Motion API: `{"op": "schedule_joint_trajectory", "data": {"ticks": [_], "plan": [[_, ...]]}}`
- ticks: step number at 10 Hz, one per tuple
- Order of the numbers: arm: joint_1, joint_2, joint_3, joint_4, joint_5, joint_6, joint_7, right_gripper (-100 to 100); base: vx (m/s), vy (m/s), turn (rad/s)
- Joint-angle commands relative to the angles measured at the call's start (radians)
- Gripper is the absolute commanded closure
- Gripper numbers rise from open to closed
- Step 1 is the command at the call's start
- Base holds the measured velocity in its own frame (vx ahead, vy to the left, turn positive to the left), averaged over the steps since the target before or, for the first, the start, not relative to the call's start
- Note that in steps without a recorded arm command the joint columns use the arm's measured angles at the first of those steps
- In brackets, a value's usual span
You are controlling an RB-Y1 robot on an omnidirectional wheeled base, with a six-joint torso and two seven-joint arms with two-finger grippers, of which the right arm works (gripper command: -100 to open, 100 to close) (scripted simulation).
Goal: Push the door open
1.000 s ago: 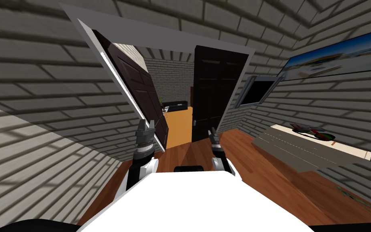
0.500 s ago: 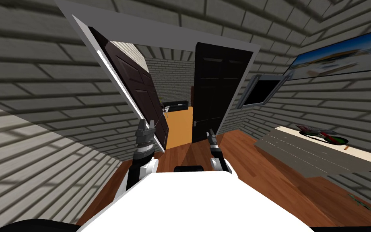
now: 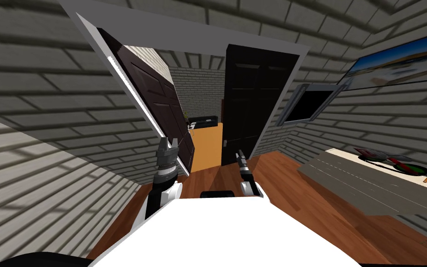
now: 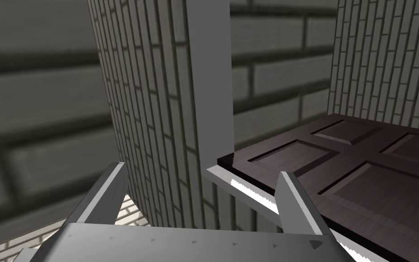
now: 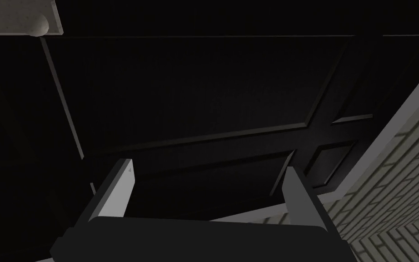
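Note:
A double door stands in a grey frame [image 3: 185,34]. Its dark brown left leaf [image 3: 161,102] is swung well inward. The black right leaf [image 3: 252,106] stands ajar, and the gap between them shows an orange floor [image 3: 206,148] beyond. My right gripper [image 3: 241,154] is open just in front of the right leaf, low down. In the right wrist view its gripper [image 5: 208,170] faces the black panels [image 5: 204,100], with a pale handle [image 5: 36,23] off to one side. My left gripper [image 3: 167,144] is open by the frame post [image 4: 208,91], beside the brown leaf [image 4: 363,182].
A grey table [image 3: 356,183] stands along the right wall and carries a dark bowl with red and green items [image 3: 395,163]. A window [image 3: 307,105] and a wide picture [image 3: 402,60] hang on that wall. A brick wall [image 3: 46,139] runs close on my left. The wooden floor [image 3: 300,204] spreads ahead.
The whole head view has spread outwards, with the table and window sliding right, so I have moved forward. My right gripper has edged a little left towards the black leaf. The left arm has held still.

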Motion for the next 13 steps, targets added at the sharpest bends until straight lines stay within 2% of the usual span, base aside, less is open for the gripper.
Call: {"op": "schedule_joint_trajectory", "data": {"ticks": [1, 2, 4, 5, 7, 8, 10, 11, 13], "plan": [[-0.021, -0.004, 0.004, 0.050, -0.003, -0.010, -0.002, -100, 0.054, -0.032, 0.049], [-0.021, -0.004, 0.004, 0.059, -0.003, -0.010, -0.002, -100, 0.046, -0.024, 0.023], [-0.053, -0.006, 0.014, 0.130, -0.007, -0.019, -0.001, -100, 0.061, -0.033, 0.056], [-0.053, -0.006, 0.014, 0.139, -0.007, -0.019, -0.001, -100, 0.057, -0.033, 0.035], [-0.085, -0.009, 0.023, 0.209, -0.011, -0.029, -0.001, -100, 0.057, -0.038, 0.059], [-0.085, -0.009, 0.023, 0.218, -0.011, -0.029, -0.001, -100, 0.057, -0.030, 0.024], [-0.115, -0.010, 0.032, 0.281, -0.015, -0.038, 0.000, -100, 0.063, -0.037, 0.051], [-0.115, -0.010, 0.032, 0.293, -0.015, -0.038, 0.000, -100, 0.053, -0.039, 0.032], [-0.143, -0.012, 0.040, 0.364, -0.018, -0.046, 0.001, -100, 0.068, -0.030, 0.047]]}}
